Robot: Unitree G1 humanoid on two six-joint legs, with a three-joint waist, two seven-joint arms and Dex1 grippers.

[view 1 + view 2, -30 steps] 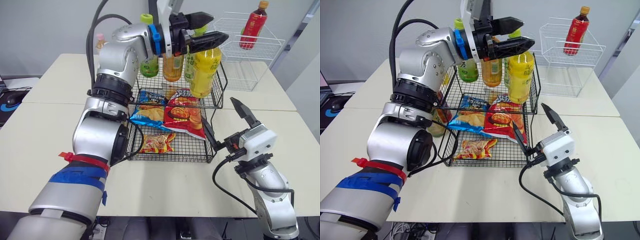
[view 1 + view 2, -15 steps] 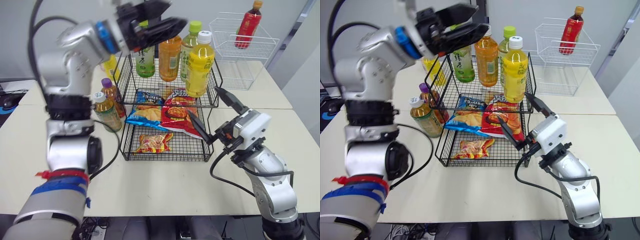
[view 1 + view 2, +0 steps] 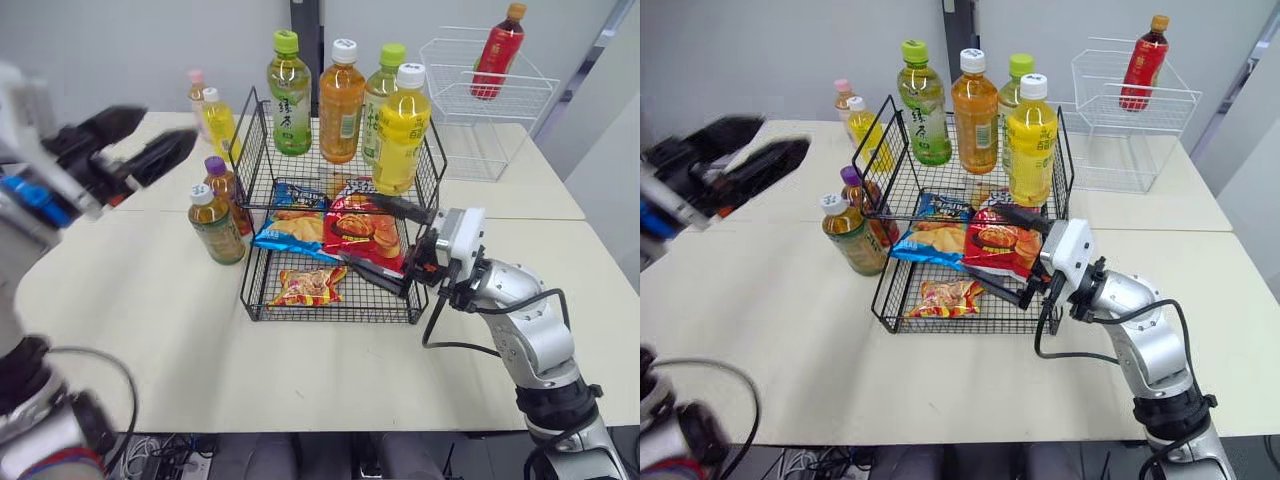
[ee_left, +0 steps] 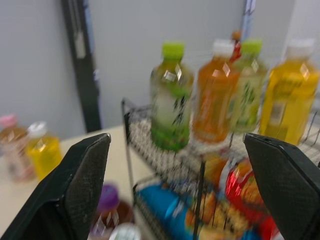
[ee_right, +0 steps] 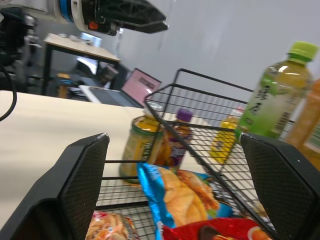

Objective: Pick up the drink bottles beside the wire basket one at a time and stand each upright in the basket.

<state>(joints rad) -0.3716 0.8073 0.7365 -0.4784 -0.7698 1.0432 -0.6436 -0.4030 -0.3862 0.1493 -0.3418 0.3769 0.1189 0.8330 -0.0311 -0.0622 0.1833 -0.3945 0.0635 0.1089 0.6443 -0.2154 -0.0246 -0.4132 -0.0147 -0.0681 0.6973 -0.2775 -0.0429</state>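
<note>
**Next pick: white-capped bottle (image 3: pixel 215 225), left gripper (image 3: pixel 168 124)**
Both grippers are empty, fingers spread wide; the right gripper (image 3: pixel 358 232) sits at the lower shelf of the wire basket (image 3: pixel 330 318). The bottle stands just beside the basket's left side, long axis vertical, cap up. Best approach appears to be level from the side, gripping mid-body and lifting straight up clear of the adjacent purple-capped bottle (image 3: pixel 222 185).

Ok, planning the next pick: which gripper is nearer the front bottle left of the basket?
Left. The left gripper hangs open left of the front bottle; the right gripper is across the wire basket, at its right side.
</note>
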